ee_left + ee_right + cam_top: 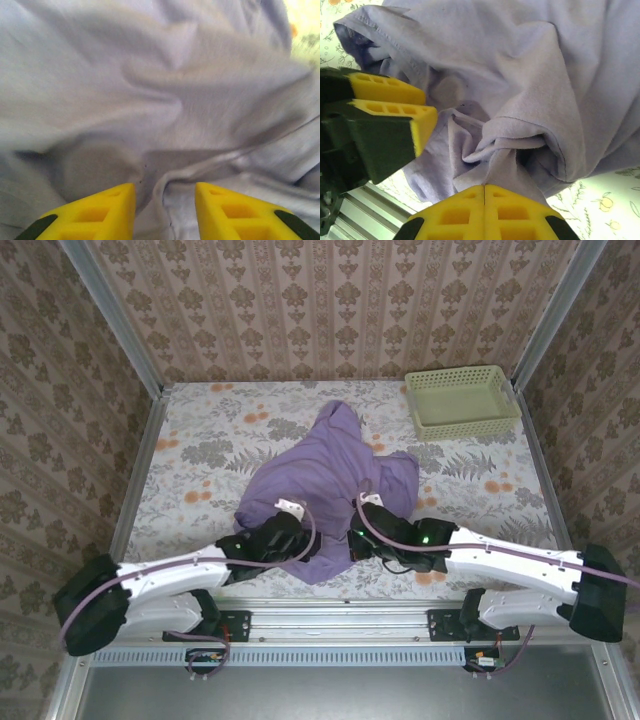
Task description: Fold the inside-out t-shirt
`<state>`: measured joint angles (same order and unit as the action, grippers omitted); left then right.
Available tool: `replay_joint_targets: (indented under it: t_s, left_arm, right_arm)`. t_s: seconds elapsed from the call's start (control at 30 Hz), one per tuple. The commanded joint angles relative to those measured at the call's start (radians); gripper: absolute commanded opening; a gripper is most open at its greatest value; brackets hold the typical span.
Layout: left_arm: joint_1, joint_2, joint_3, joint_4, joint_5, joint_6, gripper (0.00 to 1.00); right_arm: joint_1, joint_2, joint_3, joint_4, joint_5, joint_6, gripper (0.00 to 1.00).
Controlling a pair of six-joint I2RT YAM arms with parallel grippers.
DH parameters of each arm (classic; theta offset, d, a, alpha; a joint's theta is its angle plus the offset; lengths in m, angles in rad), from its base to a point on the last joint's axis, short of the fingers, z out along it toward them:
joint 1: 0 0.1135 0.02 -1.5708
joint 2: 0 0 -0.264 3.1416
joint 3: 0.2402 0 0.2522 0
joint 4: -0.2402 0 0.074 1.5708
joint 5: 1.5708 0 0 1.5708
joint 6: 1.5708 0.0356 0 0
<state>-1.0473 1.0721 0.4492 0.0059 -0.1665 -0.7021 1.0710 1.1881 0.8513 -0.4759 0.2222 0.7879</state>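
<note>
The inside-out t-shirt (pixel 330 475) lies crumpled in a lavender heap on the flowered tabletop, its near edge between my two arms. My left gripper (pixel 303 540) sits at that near edge on the left. In the left wrist view its yellow fingers (pixel 107 210) stand apart, open, with a loose ridge of t-shirt (pixel 170 95) between them, unclamped. My right gripper (pixel 353 542) is close beside it to the right. Its jaws (pixel 484 192) are pressed together on a pinch of t-shirt (pixel 520 65) hem. The left gripper (pixel 426 106) also appears in the right wrist view.
A pale green mesh basket (pixel 462 402) stands at the far right corner of the table (pixel 200 440). Patterned walls close in the sides and back. The metal rail (pixel 330 610) with both arm bases runs along the near edge.
</note>
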Motion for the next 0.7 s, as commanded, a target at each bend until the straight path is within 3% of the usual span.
replay_joint_targets:
  t_s: [0.0,0.1,0.17,0.3,0.43,0.67]
  left_arm:
    - [0.005,-0.096,-0.032,-0.086,-0.085,0.023,0.42]
    - [0.003,-0.148,-0.011,-0.172,-0.087,0.056,0.45]
    - [-0.016,-0.15,0.025,-0.242,-0.106,0.071,0.47]
    - [-0.121,-0.077,0.14,-0.321,-0.145,0.127,0.54]
    - [-0.257,0.13,0.342,-0.427,-0.217,0.19,0.61]
    - [-0.335,0.466,0.582,-0.478,-0.183,0.254,0.74]
  right_arm:
    - [0.007,0.051,0.07,-0.054,-0.006,-0.006,0.16]
    - [0.006,0.028,0.084,-0.147,0.065,-0.028,0.37]
    - [-0.007,-0.023,0.055,-0.167,0.11,-0.042,0.46]
    - [-0.107,-0.13,-0.038,-0.195,0.125,-0.028,0.5]
    - [-0.26,-0.253,-0.163,-0.192,0.115,0.02,0.54]
    - [-0.51,-0.404,-0.336,-0.155,0.012,0.074,0.63]
